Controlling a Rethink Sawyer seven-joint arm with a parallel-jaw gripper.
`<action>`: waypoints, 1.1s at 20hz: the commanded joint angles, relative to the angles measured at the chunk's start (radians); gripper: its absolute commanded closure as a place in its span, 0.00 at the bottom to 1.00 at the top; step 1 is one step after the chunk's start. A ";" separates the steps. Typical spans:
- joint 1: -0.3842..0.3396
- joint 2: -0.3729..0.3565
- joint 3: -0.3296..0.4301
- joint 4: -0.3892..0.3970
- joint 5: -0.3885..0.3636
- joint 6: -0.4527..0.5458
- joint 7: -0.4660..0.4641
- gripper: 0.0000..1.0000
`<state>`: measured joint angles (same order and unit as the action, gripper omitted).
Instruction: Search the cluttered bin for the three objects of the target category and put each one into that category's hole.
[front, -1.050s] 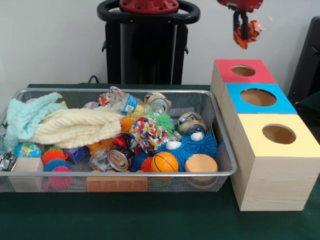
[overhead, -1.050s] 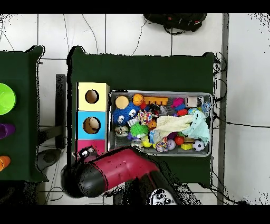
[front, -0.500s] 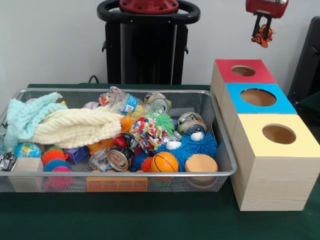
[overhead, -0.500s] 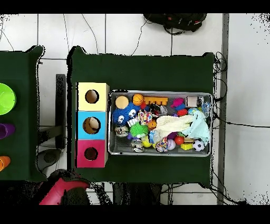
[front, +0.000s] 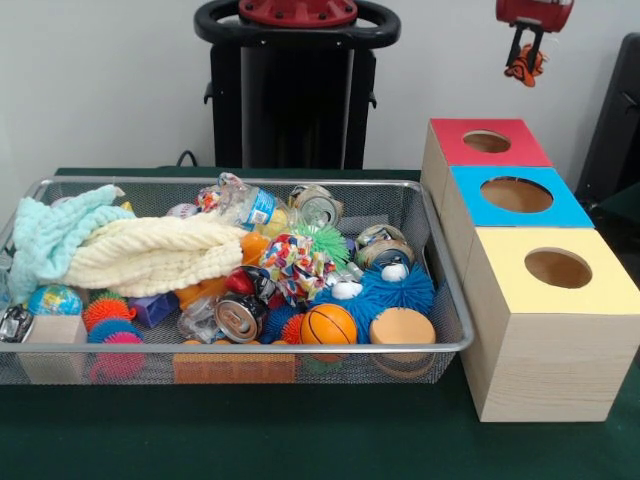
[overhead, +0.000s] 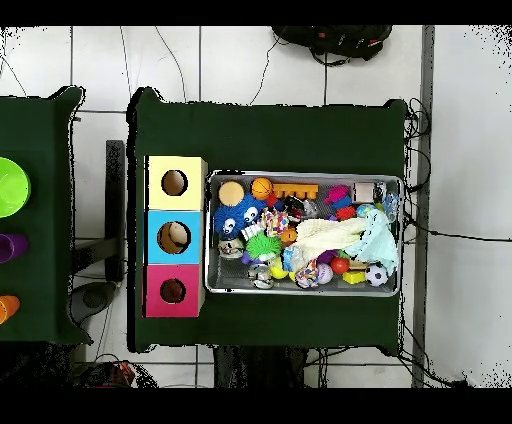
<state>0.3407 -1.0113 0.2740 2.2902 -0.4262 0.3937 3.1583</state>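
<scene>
A: Where is the gripper (front: 525, 55)?

B: Up high, out behind the red box (front: 487, 143), past the table's edge. It is squeezed tight on a small orange striped toy (front: 524, 68), which hangs in the air.

A: Is the toy over a hole?

B: Not quite. The red box's hole (front: 487, 141) is lower down (the blue box (front: 517, 197) and the yellow box (front: 556, 272) sit in a row with it).

A: And the bin (front: 447, 322)?

B: It is just beside the boxes, full of stuff: a basketball (front: 328, 325), a cream cloth (front: 150, 254), a can (front: 240, 317).
</scene>
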 joint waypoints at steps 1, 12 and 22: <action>-0.115 -0.088 -0.111 0.049 0.121 -0.004 0.113 1.00; -0.315 -0.087 -0.096 0.038 0.112 -0.013 -0.044 1.00; -0.274 0.046 -0.153 -0.024 0.041 -0.097 0.014 1.00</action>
<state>0.0542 -1.0539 0.1539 2.3243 -0.3257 0.3766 3.1583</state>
